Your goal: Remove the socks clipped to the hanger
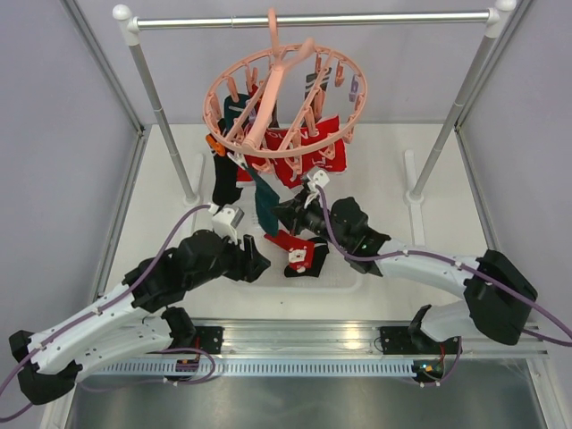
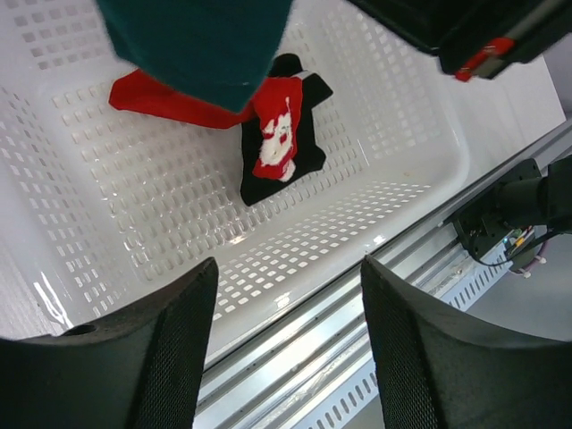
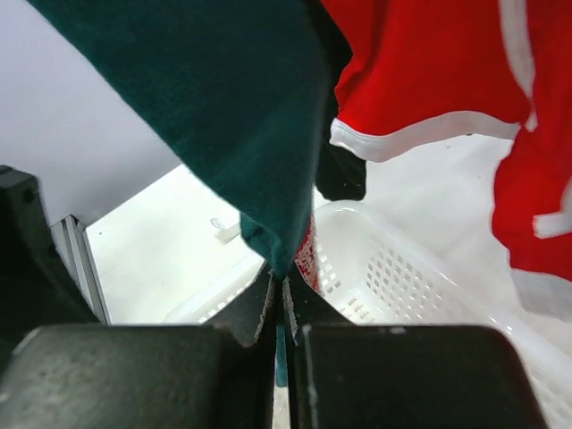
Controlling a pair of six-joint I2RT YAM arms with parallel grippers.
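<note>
Top external view: the salmon-pink hanger (image 1: 265,103) hangs tilted by its hook from the grey rail (image 1: 357,18) at the far side of the table. Socks are clipped under its ring. There are red socks (image 1: 308,147) at the middle and right, a black sock (image 1: 223,183) at the left, and a dark teal sock (image 1: 264,201) that dangles lowest, toward the near side.

The right gripper (image 3: 278,308) reaches in from the right. In its wrist view the jaws are pressed almost together on the lower tip of the dark teal sock, with only a thin strip of teal fabric between them.

The left gripper (image 2: 288,268) hovers above the near edge of the white basket (image 2: 134,188). Its jaws are spread wide and hold nothing.

Two loose pieces lie on the basket floor — a red sock with a white-faced Santa mark and, partly under it, a plain black sock. The end of the dark teal sock hangs over the far part of the basket, above the red sock.
</note>
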